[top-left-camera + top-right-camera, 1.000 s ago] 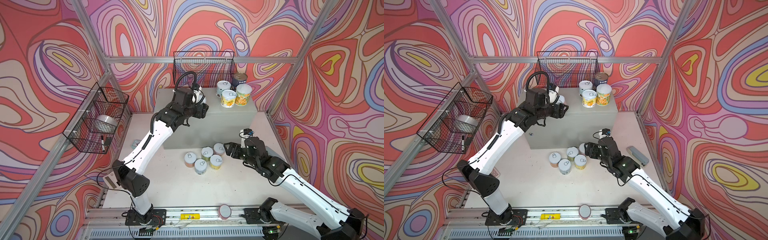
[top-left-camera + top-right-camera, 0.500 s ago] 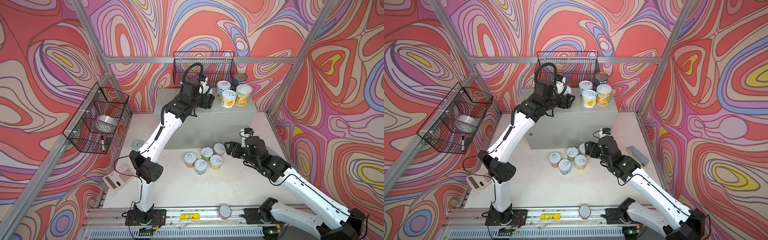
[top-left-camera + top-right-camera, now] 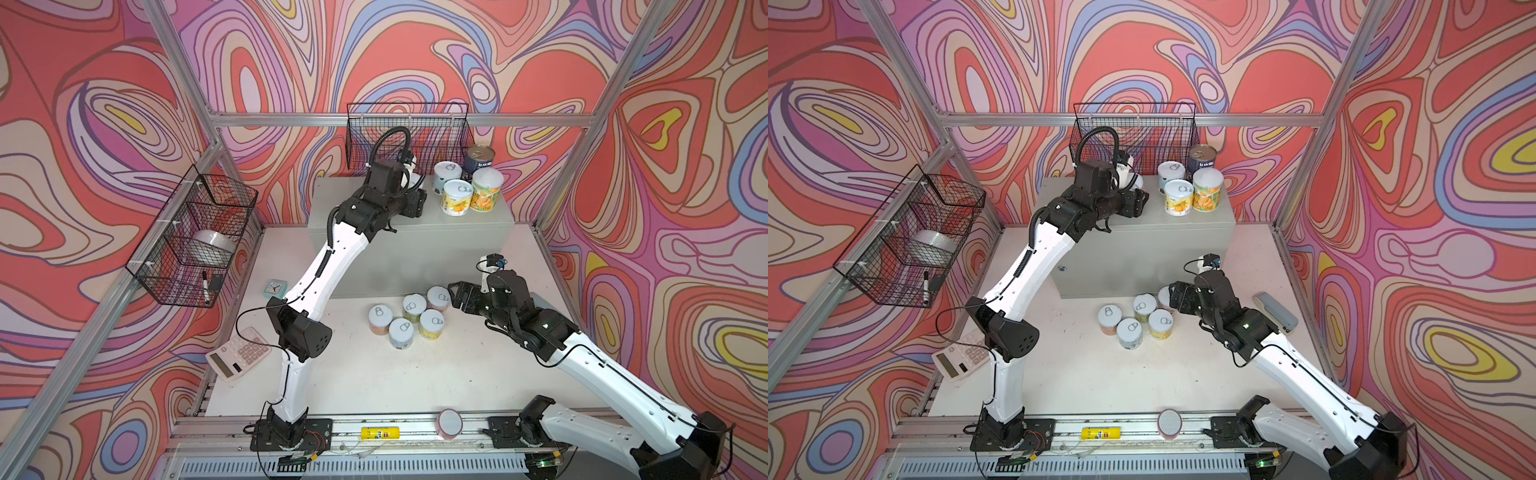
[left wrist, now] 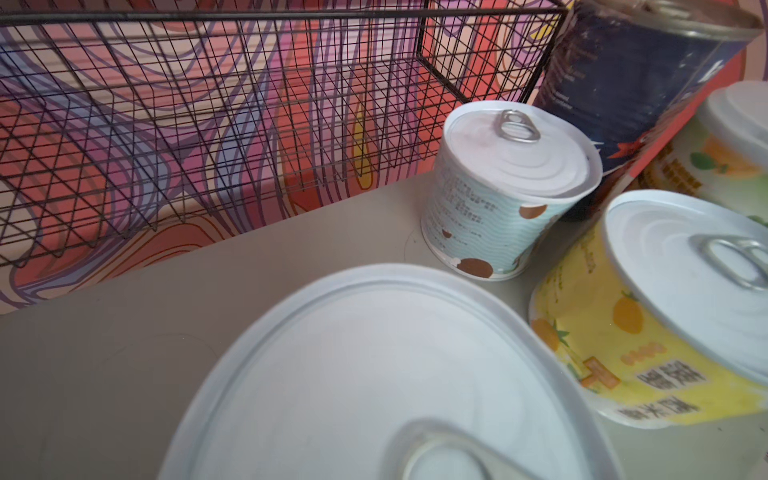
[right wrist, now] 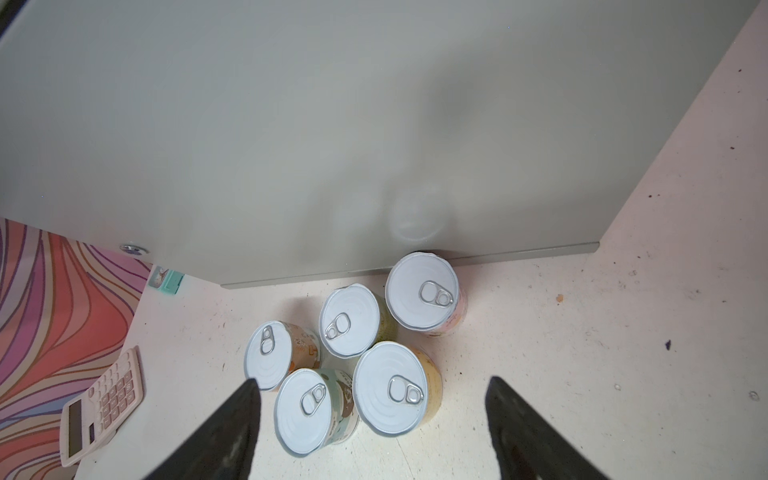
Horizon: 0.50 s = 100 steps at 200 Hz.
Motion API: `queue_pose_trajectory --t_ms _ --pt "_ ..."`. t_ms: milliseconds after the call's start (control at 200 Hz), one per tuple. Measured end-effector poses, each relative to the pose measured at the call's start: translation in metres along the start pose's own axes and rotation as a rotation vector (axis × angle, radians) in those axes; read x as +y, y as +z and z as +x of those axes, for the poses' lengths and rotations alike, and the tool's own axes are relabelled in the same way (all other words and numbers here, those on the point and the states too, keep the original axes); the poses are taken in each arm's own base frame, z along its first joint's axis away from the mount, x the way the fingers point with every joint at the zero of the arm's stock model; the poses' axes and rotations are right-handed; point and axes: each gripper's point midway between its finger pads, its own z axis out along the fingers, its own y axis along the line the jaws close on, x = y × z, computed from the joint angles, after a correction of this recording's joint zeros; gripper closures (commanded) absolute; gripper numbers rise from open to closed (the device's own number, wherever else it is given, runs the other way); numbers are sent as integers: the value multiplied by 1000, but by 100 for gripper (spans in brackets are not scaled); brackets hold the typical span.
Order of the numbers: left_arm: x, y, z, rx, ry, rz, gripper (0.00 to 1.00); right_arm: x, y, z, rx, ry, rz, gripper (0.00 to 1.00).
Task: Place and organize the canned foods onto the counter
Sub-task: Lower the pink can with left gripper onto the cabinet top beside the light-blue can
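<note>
The counter (image 3: 457,220) is a grey metal box at the back. At its right end stand a teal can (image 4: 498,199), a yellow can (image 4: 648,316), an orange-fruit can (image 3: 486,189) and a taller dark-blue can (image 3: 479,160). My left gripper (image 3: 415,195) hangs over the counter top just left of them, shut on a white-lidded can (image 4: 374,374); its fingers are hidden in the left wrist view. Several more cans (image 3: 414,307) cluster on the white table before the counter. My right gripper (image 5: 372,381) hovers open over that cluster, holding nothing.
A wire basket (image 3: 407,133) hangs on the back wall right behind the counter, and another (image 3: 195,237) on the left wall. On the table lie a calculator (image 3: 239,357), a small teal clock (image 3: 275,287) and a grey stapler (image 3: 1277,311). At the front rail are a pink roll (image 3: 449,423) and a yellow tube (image 3: 379,433).
The left arm has carried its can rightwards and further back over the counter, close to the standing cans. The right arm has stayed put above the cluster.
</note>
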Motion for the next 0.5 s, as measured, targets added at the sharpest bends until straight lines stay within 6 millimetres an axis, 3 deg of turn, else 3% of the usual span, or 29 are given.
queue_pose_trajectory --t_ms 381,501 --pt "3 12 3 7 19 -23 38 1 -1 -4 -12 -9 2 13" --pt "3 13 3 5 19 -23 31 0 -1 -5 -14 -11 7 13"
